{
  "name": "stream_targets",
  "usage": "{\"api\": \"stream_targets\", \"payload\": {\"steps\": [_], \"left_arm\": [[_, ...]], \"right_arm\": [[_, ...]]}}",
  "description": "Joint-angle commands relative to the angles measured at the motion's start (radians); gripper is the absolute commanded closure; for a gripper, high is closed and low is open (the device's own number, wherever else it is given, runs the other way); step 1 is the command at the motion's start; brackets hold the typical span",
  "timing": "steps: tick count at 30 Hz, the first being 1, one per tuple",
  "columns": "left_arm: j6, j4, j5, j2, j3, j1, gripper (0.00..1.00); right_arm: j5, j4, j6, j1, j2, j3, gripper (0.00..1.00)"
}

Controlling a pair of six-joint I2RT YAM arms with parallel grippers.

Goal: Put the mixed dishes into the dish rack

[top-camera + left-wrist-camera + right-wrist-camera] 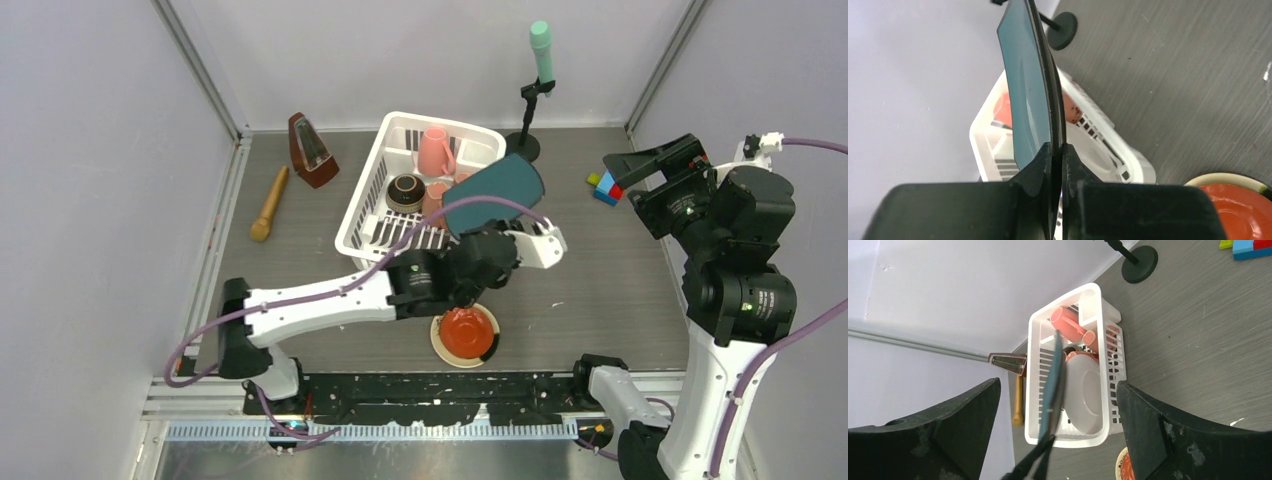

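My left gripper [478, 232] is shut on the rim of the large teal plate [497, 190] and holds it tilted on edge above the right side of the white dish rack [372, 205]. The left wrist view shows the plate [1029, 90] edge-on between my fingers [1040, 167]. Three pink mugs [435, 152] [437, 197] and the brown bowl [406, 190] sit in the rack. The cream plate with red centre [465, 335] lies on the table under my left arm. My right gripper [642, 185] is open and empty, raised at the right, looking at the rack [1098, 305].
A wooden stick [269, 203] and a brown metronome [312, 150] lie left of the rack. A teal microphone on a black stand [538, 90] is behind it. Toy blocks [603, 187] lie at the right. Grey walls close three sides.
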Motion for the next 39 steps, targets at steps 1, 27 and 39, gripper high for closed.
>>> {"api": "stream_targets", "payload": {"steps": [1,27,39], "left_arm": [[-0.095,0.108,-0.099,-0.221,0.017,0.031,1.00],[-1.121,-0.184,1.172,-0.348,-0.108,0.975,1.00],[-1.220,-0.120,1.329,-0.183,-0.073,1.003,1.00]], "right_arm": [[0.030,0.078,0.013,0.003,-0.002,-0.049,0.08],[-0.034,0.208,0.042,0.005,0.034,-0.275,0.08],[-0.057,0.251,0.048,0.014,0.075,-0.296,0.09]]}}
